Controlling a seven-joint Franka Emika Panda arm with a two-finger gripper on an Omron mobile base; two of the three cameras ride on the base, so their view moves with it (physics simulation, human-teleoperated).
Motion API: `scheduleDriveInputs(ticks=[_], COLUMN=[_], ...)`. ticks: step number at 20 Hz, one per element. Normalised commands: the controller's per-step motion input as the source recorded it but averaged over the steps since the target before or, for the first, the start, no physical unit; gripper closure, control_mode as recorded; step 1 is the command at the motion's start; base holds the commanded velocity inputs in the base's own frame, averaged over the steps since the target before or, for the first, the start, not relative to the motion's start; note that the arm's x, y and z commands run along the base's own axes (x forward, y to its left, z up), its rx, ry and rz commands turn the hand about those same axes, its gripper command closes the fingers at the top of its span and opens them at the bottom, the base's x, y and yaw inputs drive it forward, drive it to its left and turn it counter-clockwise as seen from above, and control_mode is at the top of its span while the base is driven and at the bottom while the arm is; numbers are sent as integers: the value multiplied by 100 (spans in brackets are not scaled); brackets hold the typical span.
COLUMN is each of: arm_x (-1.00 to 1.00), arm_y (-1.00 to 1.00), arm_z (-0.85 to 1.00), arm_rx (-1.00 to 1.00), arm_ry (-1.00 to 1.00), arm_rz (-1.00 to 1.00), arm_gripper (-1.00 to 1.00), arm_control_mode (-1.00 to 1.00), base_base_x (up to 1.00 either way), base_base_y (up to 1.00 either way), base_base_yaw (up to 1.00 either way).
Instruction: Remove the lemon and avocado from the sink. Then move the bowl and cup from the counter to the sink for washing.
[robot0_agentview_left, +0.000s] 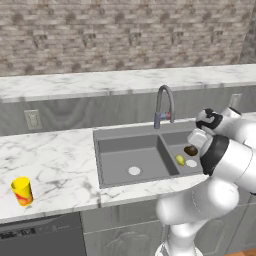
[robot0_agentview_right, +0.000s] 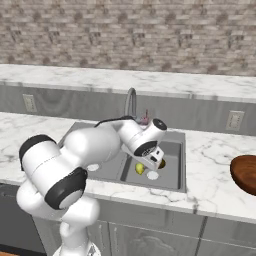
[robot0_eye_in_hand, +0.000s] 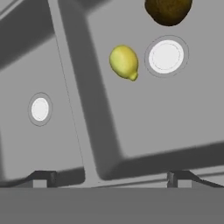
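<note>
Closest to the left base camera, the robot's white arm (robot0_agentview_left: 220, 170) rose from the lower right and bent over the right end of the sink (robot0_agentview_left: 127, 136). Behind it, in the right basin, the lemon (robot0_agentview_left: 180, 159) lay just left of a white drain, with the avocado (robot0_agentview_left: 190, 150) a little farther back, partly hidden by the wrist. A second drain (robot0_agentview_left: 134, 171) sat in the left basin. At the back edge of the sink stood the curved faucet (robot0_agentview_left: 164, 106). Far to the left, near the front edge of the marble counter (robot0_agentview_left: 55, 165), stood the yellow cup (robot0_agentview_left: 22, 191), upright and well apart from the sink.

From the right base camera, the arm reached from the lower left with its hand above the right basin. The gripper (robot0_agentview_right: 154, 161) hung over the fruit. The lemon showed just beside the hand, and the avocado peeked out at its right. On the counter at the far right edge lay the brown bowl (robot0_agentview_right: 245, 173), cut off by the frame.

Through the hand camera, the gripper (robot0_eye_in_hand: 112, 177) had its two dark fingertips (robot0_eye_in_hand: 43, 178) spread wide apart, holding nothing. They hovered above the divider between the basins. The lemon (robot0_eye_in_hand: 124, 62) lay just beside a white drain, and the avocado (robot0_eye_in_hand: 168, 11) lay beyond it at the top edge.
</note>
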Motion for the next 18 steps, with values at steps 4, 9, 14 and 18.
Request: scheduleDriveInputs(ticks=[4, 9, 14, 18], arm_x=[16, 10, 3, 4], arm_y=[-1, -5, -5, -1], arm_z=[-13, -12, -11, -10], arm_rx=[0, -2, -1, 0], arm_ry=[0, 0, 0, 0], arm_rz=[-8, -8, -4, 0], arm_gripper=[-100, -100, -100, -100], arm_control_mode=[-100, -100, -100, -100], base_base_x=[0, 0, 0, 0], base_base_y=[0, 0, 0, 0], base_base_yaw=[0, 0, 0, 0])
